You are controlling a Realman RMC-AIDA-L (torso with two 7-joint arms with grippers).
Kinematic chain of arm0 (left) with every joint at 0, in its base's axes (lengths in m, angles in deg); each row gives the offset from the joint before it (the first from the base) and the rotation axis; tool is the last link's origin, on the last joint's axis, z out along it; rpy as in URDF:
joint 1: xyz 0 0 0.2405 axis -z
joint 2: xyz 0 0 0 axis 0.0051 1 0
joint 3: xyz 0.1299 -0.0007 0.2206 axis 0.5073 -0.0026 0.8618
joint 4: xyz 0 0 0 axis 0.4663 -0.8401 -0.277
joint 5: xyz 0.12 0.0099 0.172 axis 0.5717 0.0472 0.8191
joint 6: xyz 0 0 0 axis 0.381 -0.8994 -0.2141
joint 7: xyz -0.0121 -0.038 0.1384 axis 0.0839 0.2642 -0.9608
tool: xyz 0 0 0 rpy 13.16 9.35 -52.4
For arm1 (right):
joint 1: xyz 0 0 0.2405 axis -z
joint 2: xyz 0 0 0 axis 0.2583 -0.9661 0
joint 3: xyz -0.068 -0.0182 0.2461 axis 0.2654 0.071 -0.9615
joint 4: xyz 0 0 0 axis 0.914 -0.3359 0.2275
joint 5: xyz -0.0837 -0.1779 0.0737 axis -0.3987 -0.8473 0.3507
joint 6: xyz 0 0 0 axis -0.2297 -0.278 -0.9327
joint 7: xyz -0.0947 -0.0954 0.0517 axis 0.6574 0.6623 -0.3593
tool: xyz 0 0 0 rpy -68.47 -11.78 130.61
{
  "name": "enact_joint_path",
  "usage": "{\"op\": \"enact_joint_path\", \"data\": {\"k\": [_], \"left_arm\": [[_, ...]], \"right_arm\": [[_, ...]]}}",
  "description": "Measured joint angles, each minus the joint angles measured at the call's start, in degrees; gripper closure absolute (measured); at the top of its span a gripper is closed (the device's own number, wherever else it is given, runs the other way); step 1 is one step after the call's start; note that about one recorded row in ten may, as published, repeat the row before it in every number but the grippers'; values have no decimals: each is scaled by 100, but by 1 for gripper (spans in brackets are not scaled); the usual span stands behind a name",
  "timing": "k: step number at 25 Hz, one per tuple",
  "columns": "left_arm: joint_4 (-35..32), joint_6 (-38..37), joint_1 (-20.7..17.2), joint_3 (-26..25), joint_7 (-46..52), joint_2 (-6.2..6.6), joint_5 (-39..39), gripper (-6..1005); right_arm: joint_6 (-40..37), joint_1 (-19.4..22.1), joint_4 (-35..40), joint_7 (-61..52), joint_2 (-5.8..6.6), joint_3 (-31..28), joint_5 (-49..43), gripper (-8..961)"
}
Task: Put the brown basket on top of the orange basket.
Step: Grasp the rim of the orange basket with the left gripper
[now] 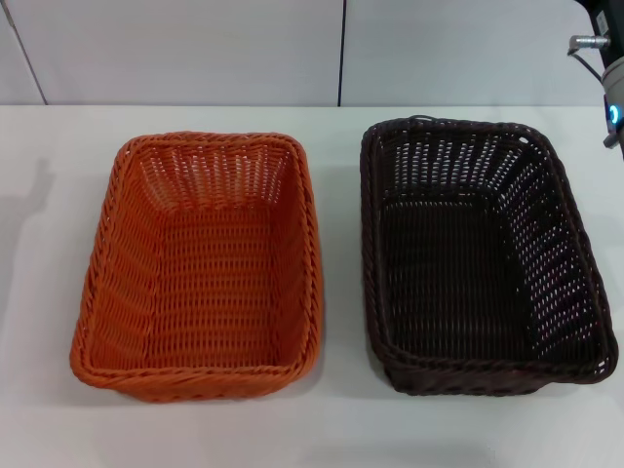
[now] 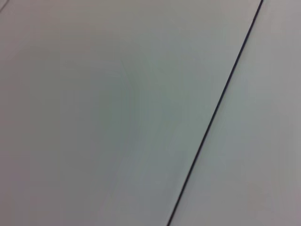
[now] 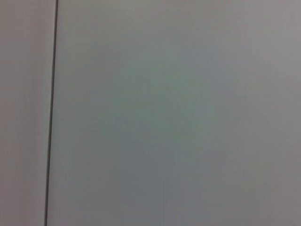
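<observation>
Jaws of both arms unseen, left open, right part open; brown basket at 3 o'clock on table, beside orange basket at 9 o'clock, apart, unstacked; lift and placement outstanding.

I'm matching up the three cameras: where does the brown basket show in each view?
Head view: the brown basket sits right of centre on the table, beside the orange basket.
Left wrist view: not in it.
Right wrist view: not in it.
Shared landmark: a thin dark seam crossing a pale surface, in both wrist views.
</observation>
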Motion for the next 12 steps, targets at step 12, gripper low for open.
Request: {"op": "enact_joint_path", "data": {"k": [12], "left_arm": [[-200,266,-169,319,-167,17,6,152]], "right_arm": [[-21,51,-173,-7,-5,-3,24,327]]}}
